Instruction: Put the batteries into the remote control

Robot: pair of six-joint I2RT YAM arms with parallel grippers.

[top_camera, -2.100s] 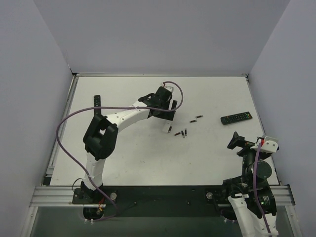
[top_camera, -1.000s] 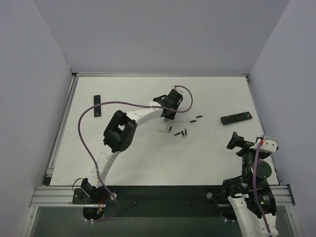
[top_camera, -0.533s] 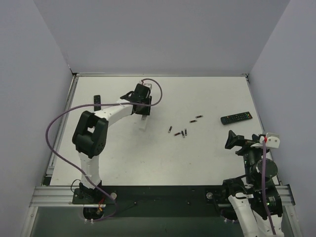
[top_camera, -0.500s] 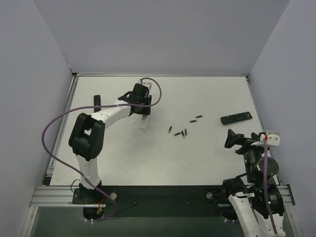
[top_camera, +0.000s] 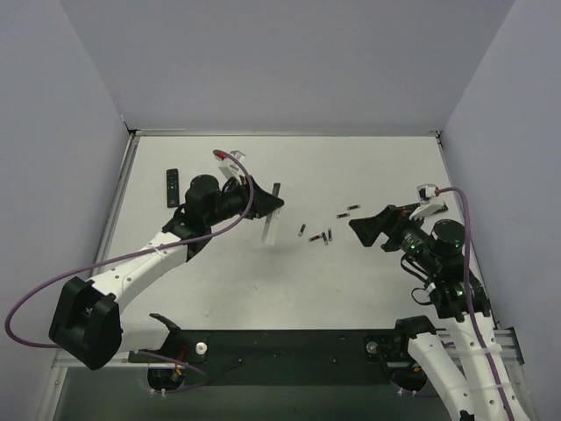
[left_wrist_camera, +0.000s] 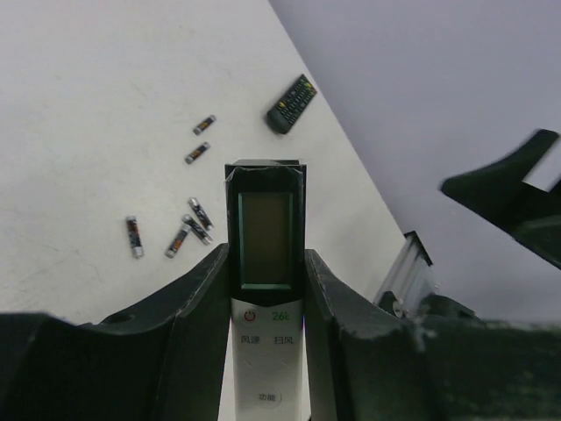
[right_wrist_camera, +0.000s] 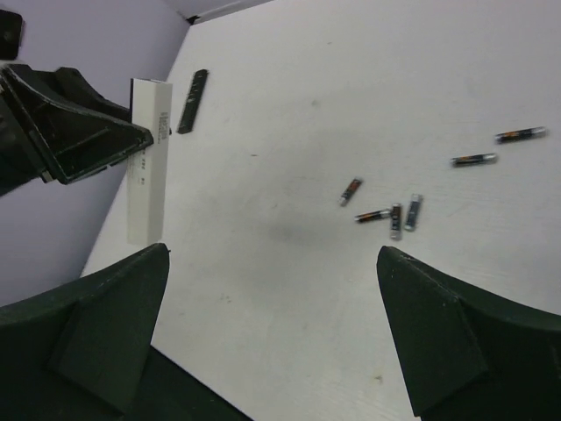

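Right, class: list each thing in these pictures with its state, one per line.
White remote: clamped in the left pincer, held clear of the table.
Batteries: six, lying loose on the table.
Right pincer: open, empty.
Left black remote: lying flat, untouched.
Right black remote: lying flat, untouched.

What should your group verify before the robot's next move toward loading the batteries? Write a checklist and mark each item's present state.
1. Left gripper shut on the white remote: ok.
2. Right gripper open and empty: ok.
3. Batteries lying loose on the table, nothing covering them: ok.
4. A battery picked up: not ok, none is held.
5. Remote's battery compartment open: cannot tell from these views.
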